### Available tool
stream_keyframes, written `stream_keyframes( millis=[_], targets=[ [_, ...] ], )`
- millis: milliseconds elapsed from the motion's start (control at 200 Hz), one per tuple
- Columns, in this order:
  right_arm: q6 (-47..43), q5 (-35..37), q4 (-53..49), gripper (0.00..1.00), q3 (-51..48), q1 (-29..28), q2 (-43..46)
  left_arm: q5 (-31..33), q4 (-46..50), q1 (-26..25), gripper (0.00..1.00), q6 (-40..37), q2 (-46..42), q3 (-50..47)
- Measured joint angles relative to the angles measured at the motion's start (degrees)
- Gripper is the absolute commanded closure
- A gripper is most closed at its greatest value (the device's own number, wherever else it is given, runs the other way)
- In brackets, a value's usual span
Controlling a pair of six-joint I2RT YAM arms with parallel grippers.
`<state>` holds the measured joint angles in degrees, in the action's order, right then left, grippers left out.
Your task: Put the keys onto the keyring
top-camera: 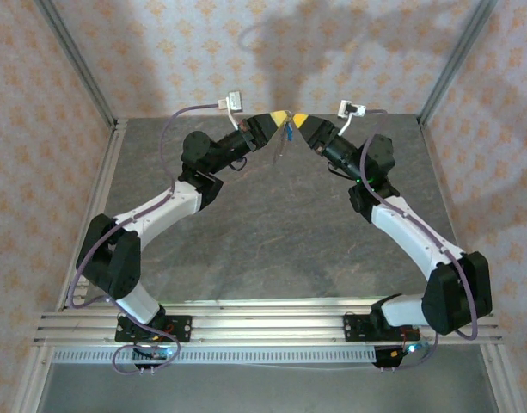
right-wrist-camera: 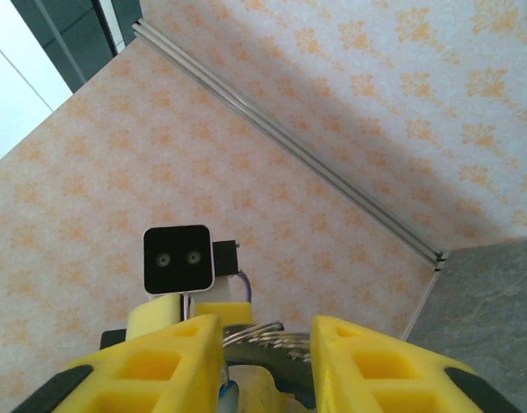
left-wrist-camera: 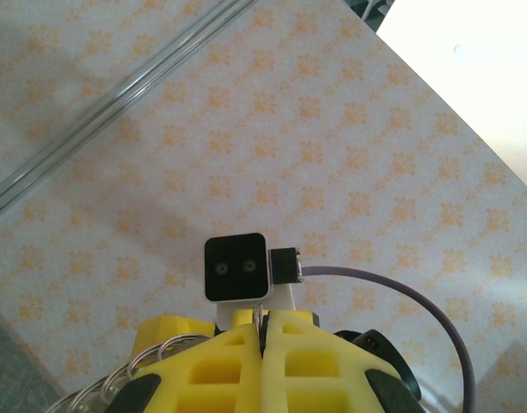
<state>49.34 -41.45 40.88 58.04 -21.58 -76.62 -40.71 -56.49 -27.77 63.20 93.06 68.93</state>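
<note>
Out over the far part of the grey surface (top-camera: 272,241), the two arms meet tip to tip. The left tool (top-camera: 280,116) and the right tool (top-camera: 301,120) angle in toward each other, their yellow fingertips almost touching. The key (top-camera: 291,132) sits just under that meeting point, between the two tools and slightly on their near side. It shows as a small blue fleck whose long axis runs from the fingertips toward the arm bases. Its blade is too small to make out, so which end leads cannot be told. In the left wrist view the left tool (left-wrist-camera: 263,331) is fully closed, pad against pad. A thin pale sliver (left-wrist-camera: 260,317) pokes out of the seam, and what it belongs to cannot be told. In the right wrist view the right tool (right-wrist-camera: 267,327) has its fingers partly apart. The keyring (right-wrist-camera: 261,337), a coiled, chain-like band, lies crosswise in the gap from one finger to the other. Whether the pads actually press on it cannot be told. A bit of blue shows low beside one finger.
</note>
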Motion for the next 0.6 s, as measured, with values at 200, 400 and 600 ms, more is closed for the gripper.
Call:
stream_keyframes(
  millis=[200,400,600],
  targets=[
    [0.2,0.13,0.94,0.81,0.0,-0.96,-0.37,0.96,-0.26,0.0,1.0,0.0,0.11,0.0],
    [0.11,0.13,1.42,1.0,0.0,-1.64,-0.37,1.18,-0.39,0.0,1.0,0.0,0.11,0.0],
    [-0.94,0.09,0.57,1.0,-0.59,-2.84,-0.37,1.73,-0.63,0.0,1.0,-0.02,0.11,0.0]
  ],
)
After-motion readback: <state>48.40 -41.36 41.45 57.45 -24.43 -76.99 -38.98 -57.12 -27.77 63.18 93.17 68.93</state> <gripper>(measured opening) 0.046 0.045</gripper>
